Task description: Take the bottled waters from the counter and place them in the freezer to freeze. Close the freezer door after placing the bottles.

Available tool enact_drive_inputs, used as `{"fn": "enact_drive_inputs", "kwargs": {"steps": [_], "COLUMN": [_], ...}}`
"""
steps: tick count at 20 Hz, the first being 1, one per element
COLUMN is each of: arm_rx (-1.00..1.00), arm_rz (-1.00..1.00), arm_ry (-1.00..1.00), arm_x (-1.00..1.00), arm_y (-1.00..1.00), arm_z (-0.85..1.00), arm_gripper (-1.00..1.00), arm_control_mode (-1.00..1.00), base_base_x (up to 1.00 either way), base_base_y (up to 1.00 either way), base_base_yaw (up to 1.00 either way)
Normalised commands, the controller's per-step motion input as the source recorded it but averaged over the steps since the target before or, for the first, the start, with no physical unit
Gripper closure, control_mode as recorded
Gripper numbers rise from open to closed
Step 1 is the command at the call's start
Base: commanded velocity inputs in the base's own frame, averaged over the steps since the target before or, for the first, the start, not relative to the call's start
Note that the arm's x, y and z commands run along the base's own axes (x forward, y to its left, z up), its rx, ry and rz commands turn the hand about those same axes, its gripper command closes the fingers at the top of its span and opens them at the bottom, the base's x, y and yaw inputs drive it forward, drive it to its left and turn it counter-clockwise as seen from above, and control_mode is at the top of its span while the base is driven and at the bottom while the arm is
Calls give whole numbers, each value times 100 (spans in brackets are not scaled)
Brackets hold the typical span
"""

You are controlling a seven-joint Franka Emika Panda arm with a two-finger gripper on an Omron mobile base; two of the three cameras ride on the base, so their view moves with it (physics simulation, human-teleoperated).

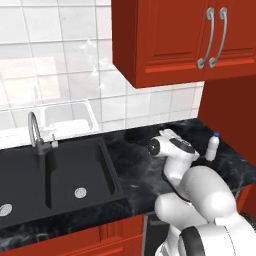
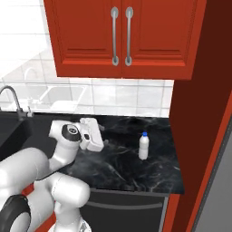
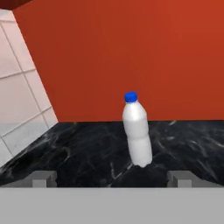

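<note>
A bottle [image 3: 137, 131] with a blue cap stands upright on the black table [image 3: 78, 148], ahead of the fingers [image 3: 43, 178] and apart from them, lined up between the two tips but nearer the right one. The fingers are spread wide and hold nothing. In the right base view the bottle [image 2: 143, 146] stands near the red side panel [image 2: 190, 113], to the right of the hand [image 2: 93, 134]. In the left base view the arm covers the fingers, and the bottle [image 1: 212, 146] shows just past the wrist. One bottle is seen here.
</note>
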Motion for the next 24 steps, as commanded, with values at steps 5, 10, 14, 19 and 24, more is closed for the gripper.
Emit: {"fn": "enact_drive_inputs", "kwargs": {"steps": [5,10,14,19,24], "arm_rx": [0,2,8,0,0], "arm_rz": [-16,-30,-26,-1,0], "arm_ry": [-2,2,12,1,0], "arm_x": [1,0,0,-2,0], "arm_y": [-12,-28,-19,-6,-36], "arm_z": [0,0,0,-7,-13], "arm_gripper": [-100,-100,-100,-100,-100], "arm_control_mode": [-100,-100,-100,-100,-100], "base_base_x": [0,0,0,0,0], "base_base_y": [0,0,0,0,0], "base_base_yaw": [0,0,0,0,0]}}
